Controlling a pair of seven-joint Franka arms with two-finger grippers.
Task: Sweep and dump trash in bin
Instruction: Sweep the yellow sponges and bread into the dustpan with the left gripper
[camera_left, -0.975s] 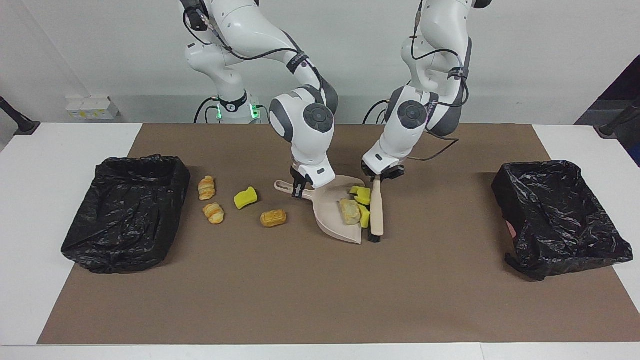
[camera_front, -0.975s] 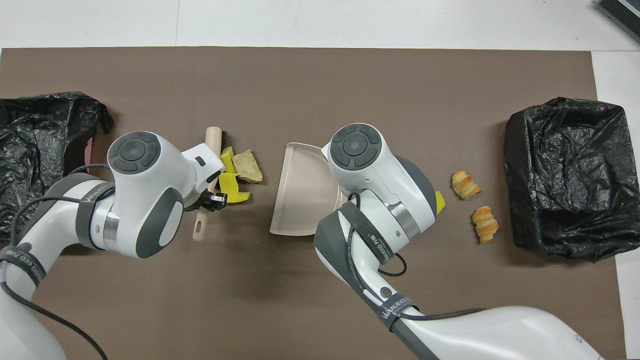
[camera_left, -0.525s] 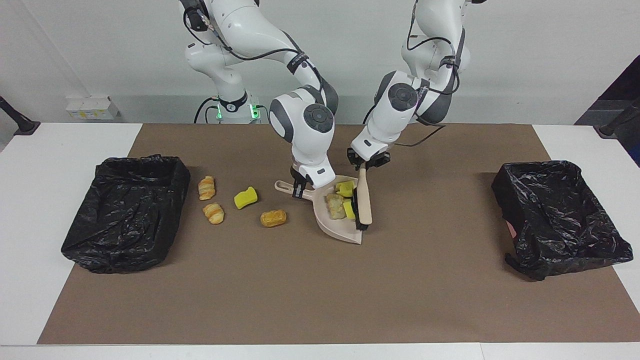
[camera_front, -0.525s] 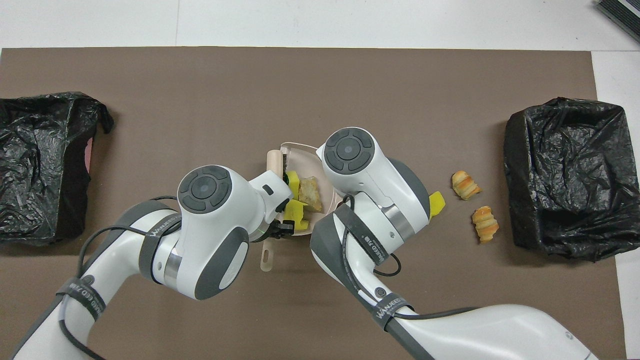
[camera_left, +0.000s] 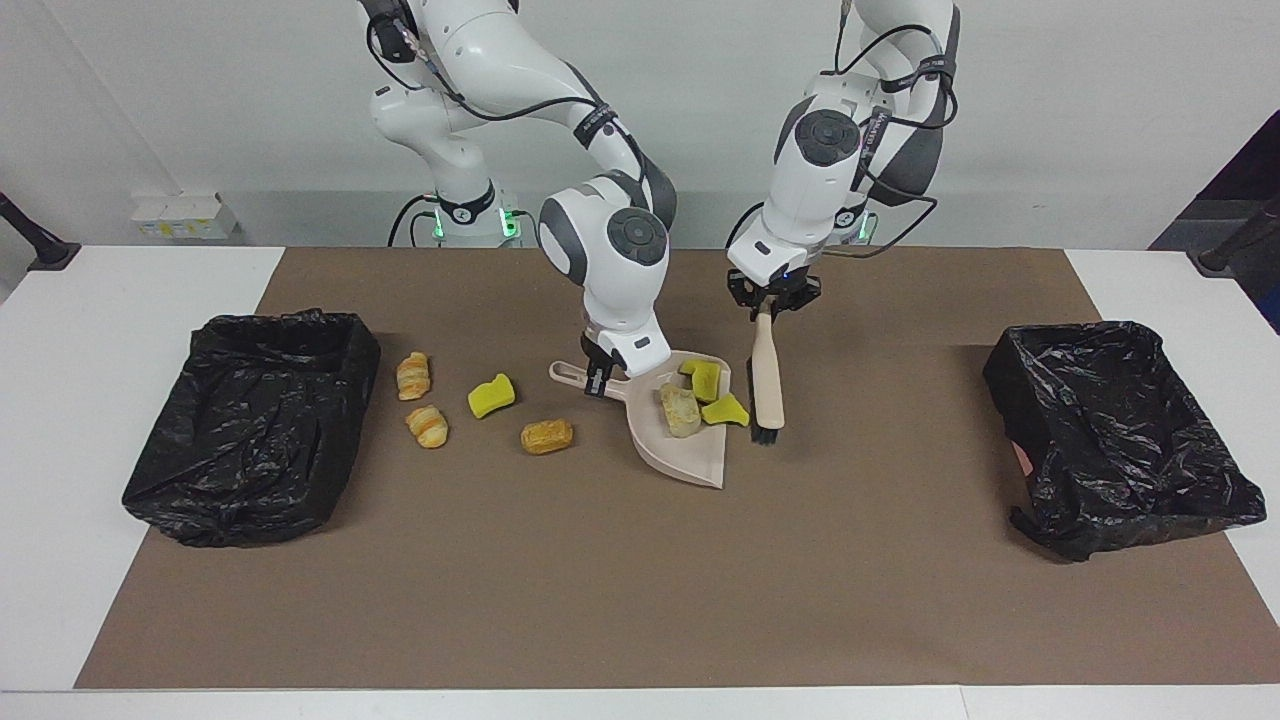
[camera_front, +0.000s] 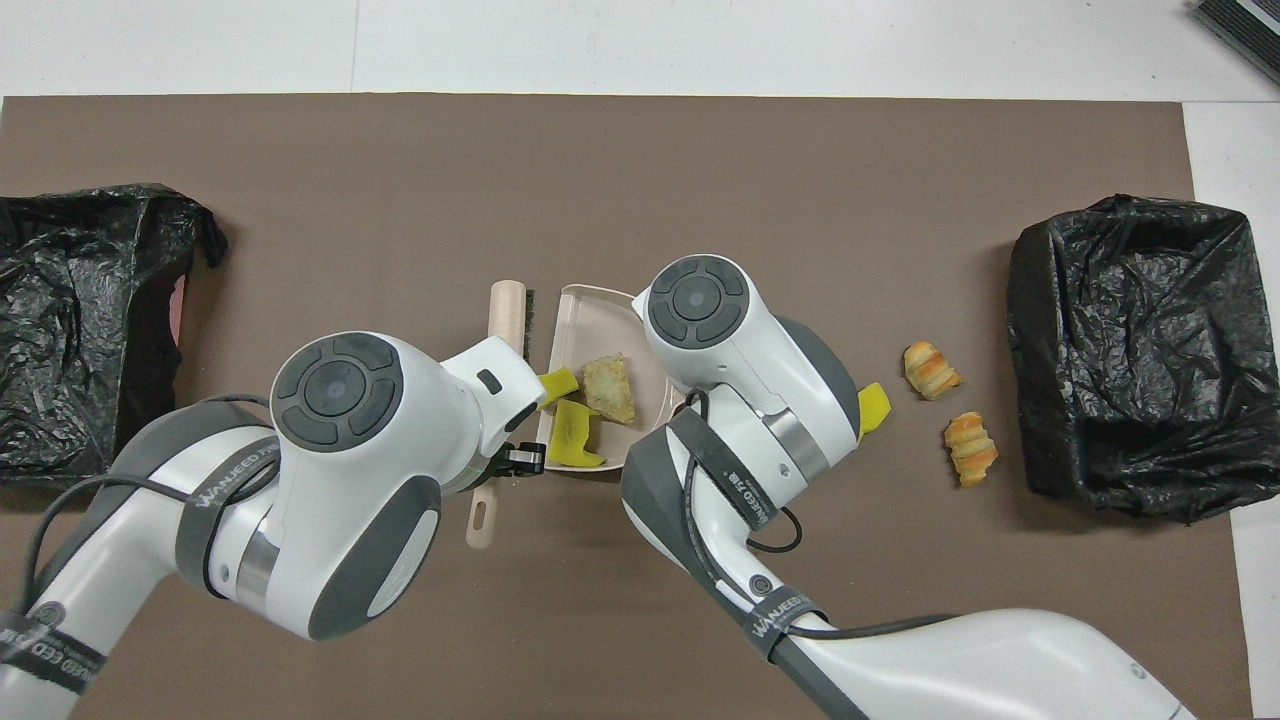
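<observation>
My right gripper is shut on the handle of the beige dustpan, which rests on the mat. In the pan lie two yellow sponge chunks and a pale crusty lump. My left gripper is shut on the beige brush, which hangs bristles down beside the pan's open edge. More trash lies on the mat toward the right arm's end: two croissants, a yellow sponge and a bread piece. From overhead the pan, lump and brush show.
Two bins lined with black bags stand on the brown mat, one at the right arm's end and one at the left arm's end. White table borders the mat. The right arm's wrist hides the bread piece in the overhead view.
The left gripper swept the sponge chunks and the lump into the dustpan, then lifted the brush up and back out toward the left arm's end. The dustpan and right gripper stayed put.
</observation>
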